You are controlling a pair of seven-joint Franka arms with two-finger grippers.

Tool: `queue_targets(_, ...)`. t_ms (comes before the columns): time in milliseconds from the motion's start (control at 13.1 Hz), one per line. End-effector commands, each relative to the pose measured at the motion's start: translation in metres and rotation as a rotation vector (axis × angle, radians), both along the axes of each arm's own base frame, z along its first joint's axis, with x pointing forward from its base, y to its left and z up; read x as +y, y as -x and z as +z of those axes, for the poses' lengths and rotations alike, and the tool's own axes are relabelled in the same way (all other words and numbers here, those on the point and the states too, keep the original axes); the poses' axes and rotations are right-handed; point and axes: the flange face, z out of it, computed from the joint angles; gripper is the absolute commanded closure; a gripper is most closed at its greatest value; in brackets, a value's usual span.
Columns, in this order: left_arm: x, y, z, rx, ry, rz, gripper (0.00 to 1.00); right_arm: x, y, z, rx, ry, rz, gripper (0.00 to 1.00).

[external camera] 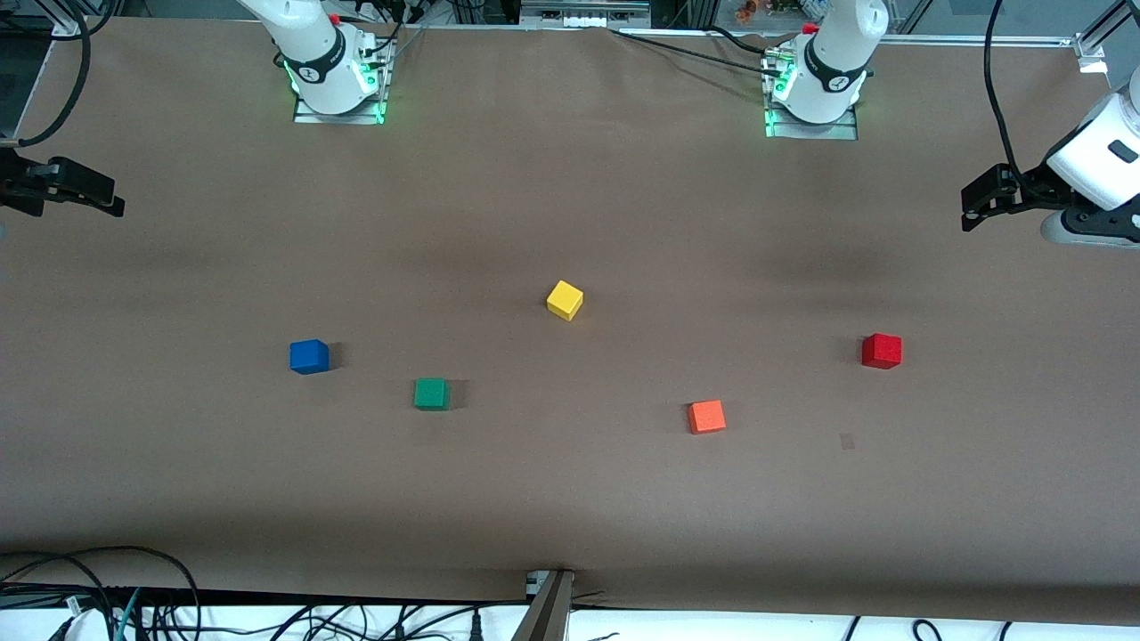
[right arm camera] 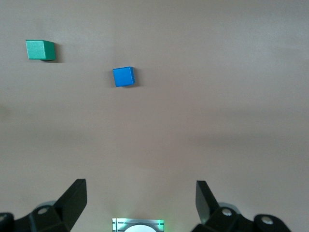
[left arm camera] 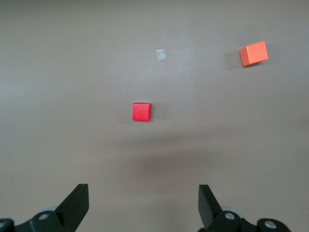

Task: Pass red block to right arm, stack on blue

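Nothing is picked up yet, so the step in hand is for the left arm to go down and take the red block point(external camera: 881, 350). This block sits alone on the brown worktop point(external camera: 570, 499), toward the left arm's end, with the orange block point(external camera: 705, 416) nearer to the front camera and well apart from it.

The left gripper point(external camera: 973, 203) hangs high over that end of the worktop with its fingers point(left arm camera: 76, 203) spread wide. To do the step well, I think it should come straight over the block, line the fingers up with two flat opposite faces, and hold it near the top, so room stays for the second grasp at the handover.

The right gripper point(external camera: 85, 189) waits over its own end, fingers point(right arm camera: 72, 198) spread too, above the blue block point(external camera: 309, 356), which lies near the green block point(external camera: 431, 393).

The red block is a small bright cube with clean, sharp edges.
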Motion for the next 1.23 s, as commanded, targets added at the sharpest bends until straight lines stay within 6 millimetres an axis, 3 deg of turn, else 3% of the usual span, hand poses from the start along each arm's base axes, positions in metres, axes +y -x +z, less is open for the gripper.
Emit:
queue_targets(0,-0.002,-0.003,0.004,0.002,0.009,-0.004,0.0,-0.003,-0.003,0.005,-0.007,-0.01,0.01,0.0)
queue_targets(996,0.0,-0.005,-0.002,0.018,0.007,0.001,0.0,-0.004,-0.003,0.005,-0.009,-0.01,0.01,0.0)
queue_targets(1149,0.002,-0.015,-0.028,0.081,0.005,0.004,0.0,-0.003,-0.003,0.005,-0.009,-0.01,0.011,0.0)
